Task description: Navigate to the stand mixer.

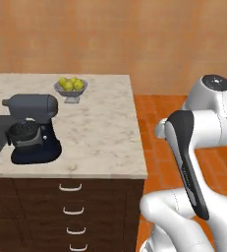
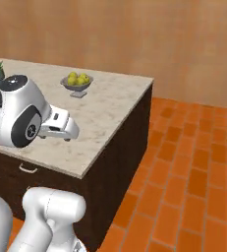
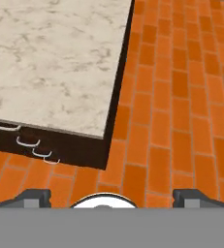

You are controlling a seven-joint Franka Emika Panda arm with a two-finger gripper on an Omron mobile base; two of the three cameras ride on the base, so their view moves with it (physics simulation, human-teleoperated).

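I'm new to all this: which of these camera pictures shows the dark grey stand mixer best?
The left base view: the dark grey stand mixer stands whole on the marble counter, with head, bowl and base clear. In the right base view the white arm covers nearly all of it. The hand view looks at counter and brick floor.

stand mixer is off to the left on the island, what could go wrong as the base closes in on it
1. The stand mixer sits toward the left of the counter while the arm rises at the right, so the base probably has to shift sideways; it could clip the counter corner or the drawer fronts.
2. The gripper hangs open over the brick floor near the counter edge; a swing while driving might strike it.
3. The fruit bowl stands behind the mixer and could get knocked by an overshoot.
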